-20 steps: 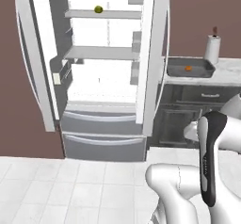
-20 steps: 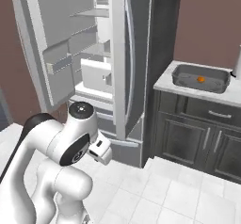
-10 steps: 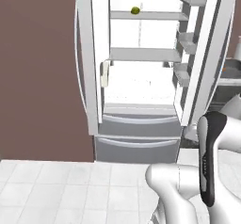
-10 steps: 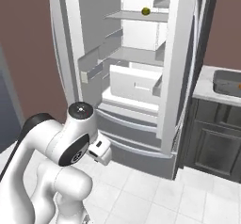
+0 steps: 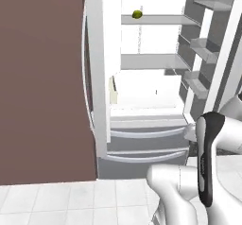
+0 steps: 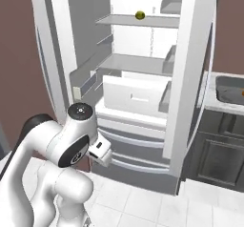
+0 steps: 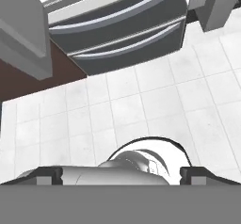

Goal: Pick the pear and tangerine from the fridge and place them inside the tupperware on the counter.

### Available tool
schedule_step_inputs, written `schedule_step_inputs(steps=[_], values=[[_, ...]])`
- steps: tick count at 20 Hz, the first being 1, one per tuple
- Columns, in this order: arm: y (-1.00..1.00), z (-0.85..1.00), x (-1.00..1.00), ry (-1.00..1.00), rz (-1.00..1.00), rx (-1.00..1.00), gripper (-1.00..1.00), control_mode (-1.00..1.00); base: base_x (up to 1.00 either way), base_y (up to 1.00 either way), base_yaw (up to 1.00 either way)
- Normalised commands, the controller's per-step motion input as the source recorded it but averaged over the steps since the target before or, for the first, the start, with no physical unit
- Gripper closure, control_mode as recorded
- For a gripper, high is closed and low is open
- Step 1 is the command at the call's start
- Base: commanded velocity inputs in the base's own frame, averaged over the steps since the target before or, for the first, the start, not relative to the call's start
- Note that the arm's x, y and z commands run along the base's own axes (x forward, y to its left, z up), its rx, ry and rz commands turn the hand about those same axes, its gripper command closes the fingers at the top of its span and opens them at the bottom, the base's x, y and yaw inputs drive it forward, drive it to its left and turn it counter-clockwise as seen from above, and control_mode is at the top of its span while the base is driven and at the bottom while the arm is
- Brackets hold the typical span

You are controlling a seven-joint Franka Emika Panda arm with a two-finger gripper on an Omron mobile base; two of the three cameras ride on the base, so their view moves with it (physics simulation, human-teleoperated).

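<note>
Sitting upright: pear (image 5: pixel 137 14), fridge (image 5: pixel 156 77) shelf.

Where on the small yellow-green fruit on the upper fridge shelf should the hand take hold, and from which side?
Probably across the middle of the small yellow-green pear, coming in level from the open front of the white-lined fridge. It sits alone set back from the shelf's front edge, and the shelf blocks any approach from below.
</note>
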Motion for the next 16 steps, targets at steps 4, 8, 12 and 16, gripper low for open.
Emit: schedule_step_inputs(steps=[4,8,12,16], values=[[0.00,0.00,0.00,0.00,0.00,0.00,-1.00,1.00,0.77,0.17,-0.32],[0.00,0.00,0.00,0.00,0.00,0.00,-1.00,1.00,0.75,0.26,-0.06],[0.00,0.00,0.00,0.00,0.00,0.00,-1.00,1.00,0.67,0.09,0.04],[0.00,0.00,0.00,0.00,0.00,0.00,-1.00,1.00,0.80,0.00,0.06]])
